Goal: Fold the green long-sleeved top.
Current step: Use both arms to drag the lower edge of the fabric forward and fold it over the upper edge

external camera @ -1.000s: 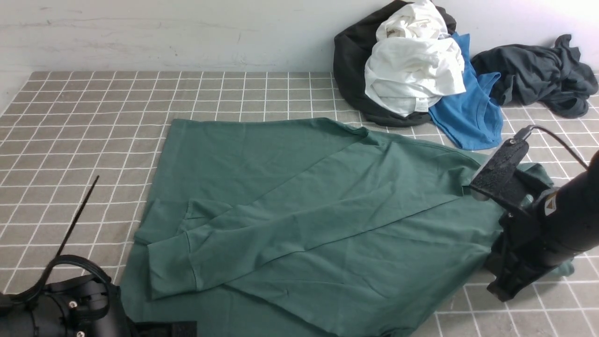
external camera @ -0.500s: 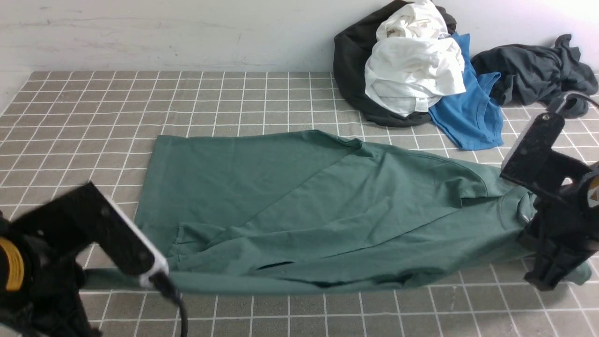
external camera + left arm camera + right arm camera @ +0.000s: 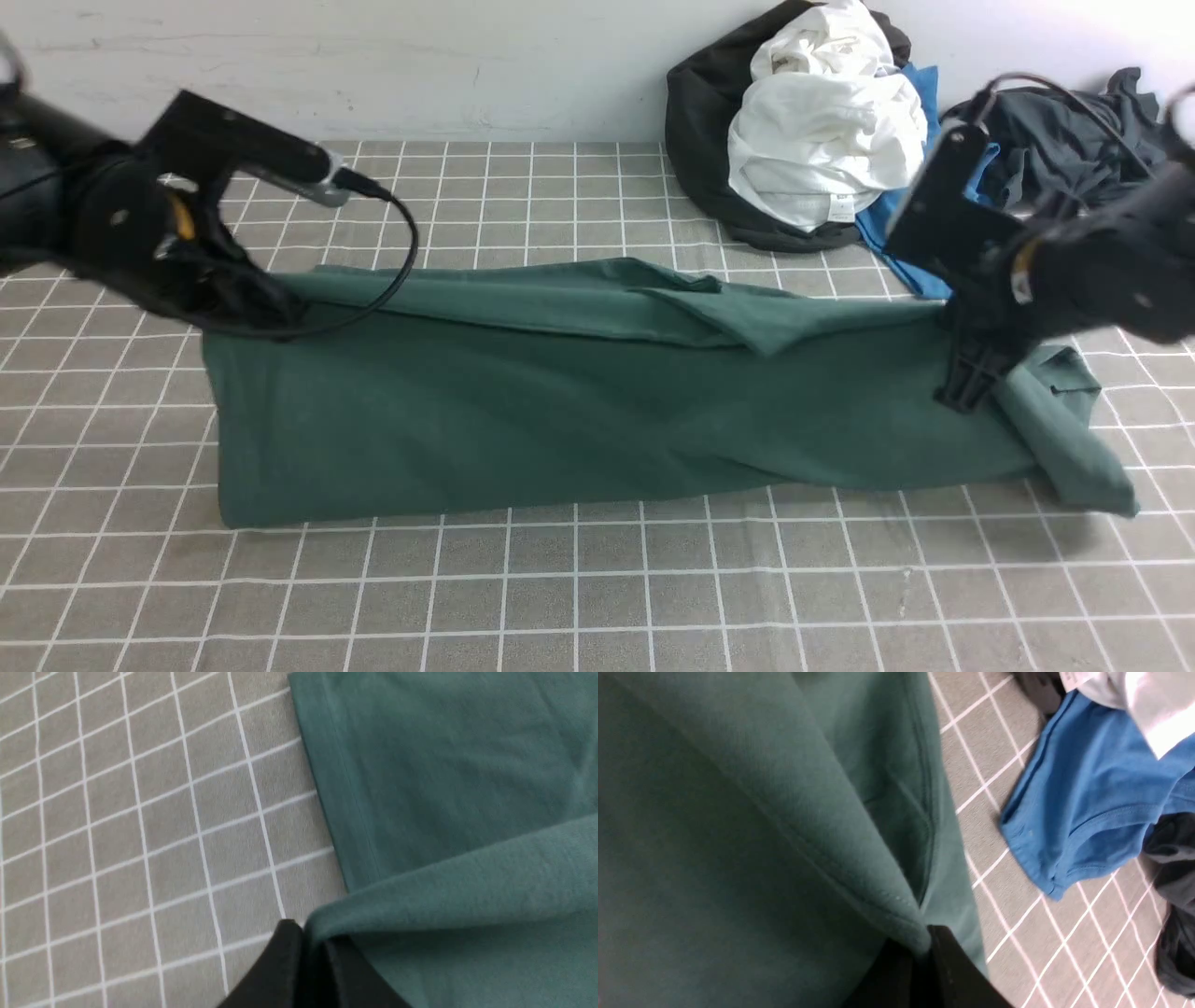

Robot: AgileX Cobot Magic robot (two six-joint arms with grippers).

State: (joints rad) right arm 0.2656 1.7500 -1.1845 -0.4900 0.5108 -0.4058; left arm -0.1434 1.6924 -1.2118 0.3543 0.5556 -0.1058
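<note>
Clamping opposite ends of the green long-sleeved top [image 3: 560, 420], the left gripper [image 3: 306, 940] and right gripper [image 3: 924, 945] each pinched a fabric edge; the garment lay doubled between them, a blue shirt [image 3: 1087, 812] near the right gripper.

Blurred left arm [image 3: 93, 215] and right arm [image 3: 1111, 280] each cover part of the green top [image 3: 560, 420].

A large dark forest-green cotton jersey long-sleeved top [image 3: 560, 411] lies folded lengthwise across the middle of the grey, white-gridded worktop [image 3: 560, 597]. The left hand [image 3: 276, 313] pinches its far edge at 9 o'clock, the right hand [image 3: 962, 397] at 3 o'clock, both clamped on cloth. At 1 o'clock sits a heap of black, white and blue clothes [image 3: 822, 149].
</note>
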